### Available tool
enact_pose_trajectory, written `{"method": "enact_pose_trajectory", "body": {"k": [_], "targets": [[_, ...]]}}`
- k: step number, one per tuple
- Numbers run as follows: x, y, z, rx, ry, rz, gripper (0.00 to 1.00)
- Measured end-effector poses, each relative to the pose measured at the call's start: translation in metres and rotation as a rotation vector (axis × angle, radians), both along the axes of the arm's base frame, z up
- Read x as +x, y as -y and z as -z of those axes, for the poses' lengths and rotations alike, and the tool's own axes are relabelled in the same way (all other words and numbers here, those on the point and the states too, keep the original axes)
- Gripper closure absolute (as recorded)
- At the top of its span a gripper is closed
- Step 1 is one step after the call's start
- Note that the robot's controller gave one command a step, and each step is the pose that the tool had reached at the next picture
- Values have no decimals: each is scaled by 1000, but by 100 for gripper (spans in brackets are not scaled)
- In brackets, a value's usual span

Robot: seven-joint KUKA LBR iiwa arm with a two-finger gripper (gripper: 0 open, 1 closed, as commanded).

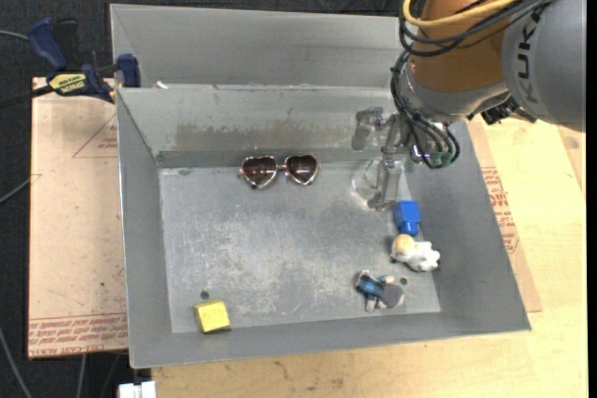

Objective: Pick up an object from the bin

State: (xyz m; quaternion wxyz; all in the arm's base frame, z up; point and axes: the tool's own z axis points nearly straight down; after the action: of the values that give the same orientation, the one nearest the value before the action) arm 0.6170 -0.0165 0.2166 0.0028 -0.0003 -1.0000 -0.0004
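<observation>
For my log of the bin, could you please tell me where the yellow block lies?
In the camera view, the yellow block lies alone in the bin's near left corner, below the sunglasses.

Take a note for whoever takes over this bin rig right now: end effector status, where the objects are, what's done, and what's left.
End effector: low over the right rear of the bin as the camera sees it, just behind the blue block. Whether it is open or shut can't be told.
Things: heart-shaped sunglasses by the rear wall, middle. The blue block, white-and-yellow toy and blue-grey toy sit in a line down the right side. The yellow block is in the front left corner. A clear, see-through object is right at the gripper.
Done: nothing is lifted; all six lie on the bin floor.
Left: grasp one and lift it out. The clear object is nearest.
</observation>
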Motion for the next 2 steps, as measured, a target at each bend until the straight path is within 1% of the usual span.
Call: {"method": "enact_pose_trajectory", "body": {"k": [1,2], "targets": [[1,0,-5,0,8,0,0],[16,-31,62,0,13,-83,0]]}}
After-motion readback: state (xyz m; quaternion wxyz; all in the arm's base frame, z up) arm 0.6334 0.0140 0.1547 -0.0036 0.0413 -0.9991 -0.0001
